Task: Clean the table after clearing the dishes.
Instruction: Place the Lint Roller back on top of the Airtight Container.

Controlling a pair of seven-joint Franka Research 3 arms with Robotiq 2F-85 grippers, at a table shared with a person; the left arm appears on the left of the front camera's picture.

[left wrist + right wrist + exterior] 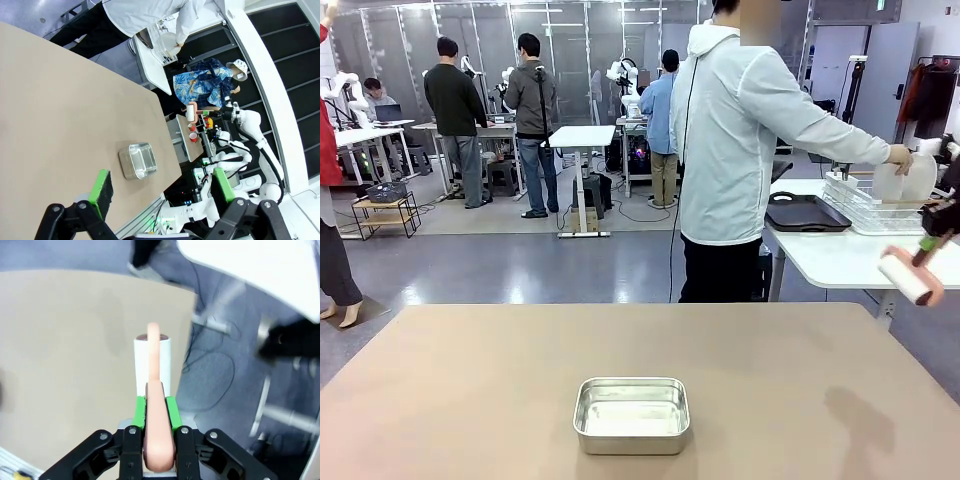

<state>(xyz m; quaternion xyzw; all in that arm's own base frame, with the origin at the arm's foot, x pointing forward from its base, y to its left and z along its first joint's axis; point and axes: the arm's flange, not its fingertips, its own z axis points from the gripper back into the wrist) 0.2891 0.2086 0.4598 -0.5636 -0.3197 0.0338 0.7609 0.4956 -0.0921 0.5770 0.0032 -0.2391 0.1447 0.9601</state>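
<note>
The taupe table [470, 380] spreads across the front view. My right gripper [932, 238] hangs above its right edge, shut on the pink handle of a white roller [908, 276]. From the right wrist, that gripper [156, 412] clamps the handle with the roller [153, 365] pointing out over the table's edge [65, 340]. My left gripper [162, 187] is open high above the table [55, 115], with nothing between its green pads. At the far side a person sets white plates [905, 180] into a rack beside a dark tray [807, 212].
A small steel pan [631, 415] sits near the table's front middle, also ahead of my left gripper [137, 160]. A white side table [840, 260] with a wire dish rack [865, 210] stands at the back right. The person [730, 140] stands beyond the far edge.
</note>
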